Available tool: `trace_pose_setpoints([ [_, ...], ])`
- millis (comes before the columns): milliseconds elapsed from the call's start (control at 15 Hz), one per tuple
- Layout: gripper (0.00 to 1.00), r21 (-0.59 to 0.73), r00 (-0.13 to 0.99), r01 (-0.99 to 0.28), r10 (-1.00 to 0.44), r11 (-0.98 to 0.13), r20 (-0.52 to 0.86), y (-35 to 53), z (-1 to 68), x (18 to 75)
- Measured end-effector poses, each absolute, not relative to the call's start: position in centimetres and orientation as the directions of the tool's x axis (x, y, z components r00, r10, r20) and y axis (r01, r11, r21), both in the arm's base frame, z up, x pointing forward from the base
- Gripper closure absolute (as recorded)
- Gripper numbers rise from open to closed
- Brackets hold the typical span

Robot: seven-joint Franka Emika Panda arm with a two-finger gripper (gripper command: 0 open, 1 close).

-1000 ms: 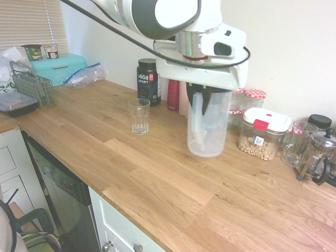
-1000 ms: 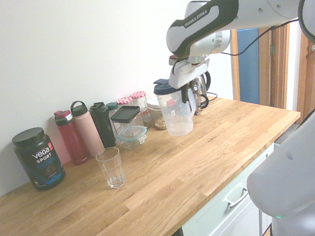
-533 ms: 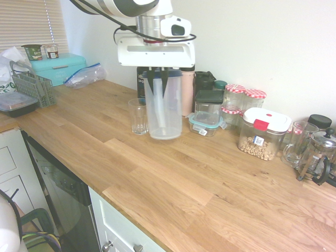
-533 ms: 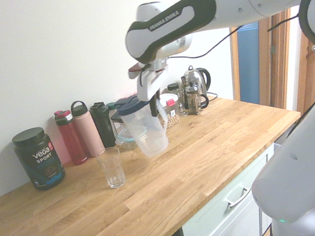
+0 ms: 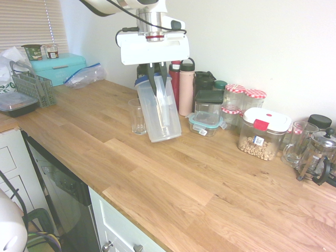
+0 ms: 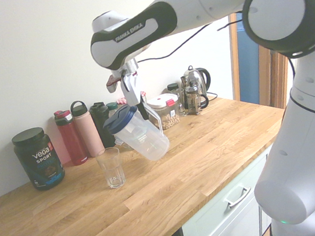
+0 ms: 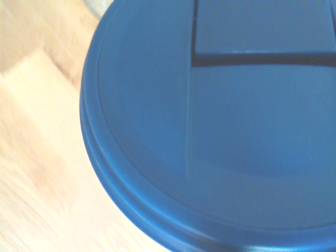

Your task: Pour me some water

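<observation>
Wooden counter: gripper clenched on tilted pitcher beside glass; tub reads "Vega Sport".

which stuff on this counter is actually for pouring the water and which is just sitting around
For the job:
- clear pitcher with blue lid, tilted, held in the end effector
- empty drinking glass on the wooden counter

Just lying about:
- Vega Sport tub
- red bottle and pink bottle
- chickpea container
- French press
- teal bread box

Pitcher tilted above counter, just beside glass.
</observation>
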State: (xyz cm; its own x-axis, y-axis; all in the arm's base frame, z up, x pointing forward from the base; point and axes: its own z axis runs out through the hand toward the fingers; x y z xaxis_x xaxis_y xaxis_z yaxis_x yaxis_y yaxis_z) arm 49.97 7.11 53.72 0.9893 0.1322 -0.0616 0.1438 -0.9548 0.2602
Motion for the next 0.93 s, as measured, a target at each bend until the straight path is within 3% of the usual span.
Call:
trace_pose_setpoints([
  [267,1.0,0.418,0.959,0.282,0.238,-0.863,-0.154,10.1,51.7,51.1],
  [933,1.0,0.487,0.938,0.345,0.281,-0.802,-0.201,11.9,51.1,52.7],
])
